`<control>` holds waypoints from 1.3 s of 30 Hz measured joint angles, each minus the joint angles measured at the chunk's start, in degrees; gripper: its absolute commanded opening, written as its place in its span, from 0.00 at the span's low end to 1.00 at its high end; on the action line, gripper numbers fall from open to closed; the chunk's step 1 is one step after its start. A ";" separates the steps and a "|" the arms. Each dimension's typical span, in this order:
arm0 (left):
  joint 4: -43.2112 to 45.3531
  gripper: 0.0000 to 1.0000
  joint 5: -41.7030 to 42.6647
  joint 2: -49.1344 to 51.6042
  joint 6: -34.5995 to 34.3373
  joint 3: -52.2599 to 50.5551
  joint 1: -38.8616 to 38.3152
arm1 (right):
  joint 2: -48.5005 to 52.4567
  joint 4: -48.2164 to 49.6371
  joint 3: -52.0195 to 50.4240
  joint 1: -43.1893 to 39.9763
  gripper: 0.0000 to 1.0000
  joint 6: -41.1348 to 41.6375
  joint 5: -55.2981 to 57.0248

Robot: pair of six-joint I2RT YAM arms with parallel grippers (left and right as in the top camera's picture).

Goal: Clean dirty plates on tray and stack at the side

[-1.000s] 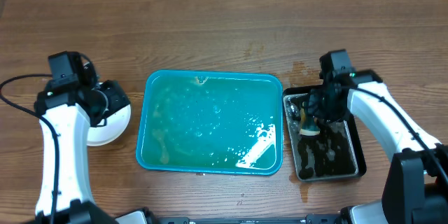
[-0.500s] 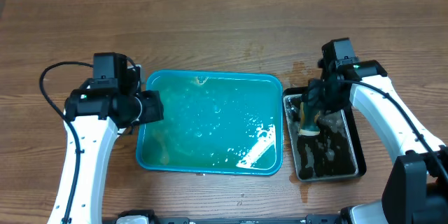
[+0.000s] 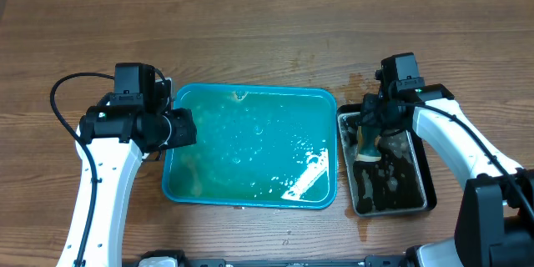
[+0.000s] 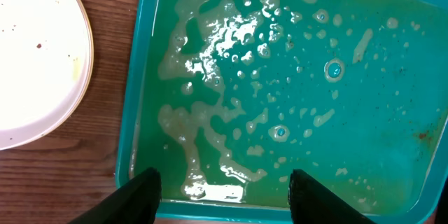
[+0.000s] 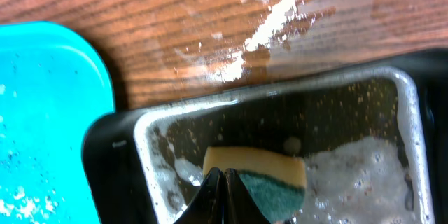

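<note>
While the left gripper [image 4: 231, 197] held its jaws wide apart over one rim of the tray [image 4: 130, 112], near a corner, soapy film [image 4: 210, 35] covered the tray's floor and a white plate [image 4: 31, 56] lay on the surface [image 4: 105, 161] just beside it. The right gripper [image 5: 222, 182], jaws pressed together, met the sponge [image 5: 255, 162] in the black tray [image 5: 105, 157].

left tool [image 4: 224, 182] from plates [image 4: 35, 56] to tray [image 4: 134, 112] rim; right tool [image 5: 222, 178] jaws together

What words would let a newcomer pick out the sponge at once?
Find the big teal tray mid-table; a smaller black tray sits just to its right. The sponge lies in its far half, a yellow block with a green face among grey suds.
</note>
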 measured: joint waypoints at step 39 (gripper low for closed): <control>-0.09 0.59 0.00 0.00 0.13 0.00 0.00 | 7.02 18.78 -0.31 0.00 0.04 0.02 -3.32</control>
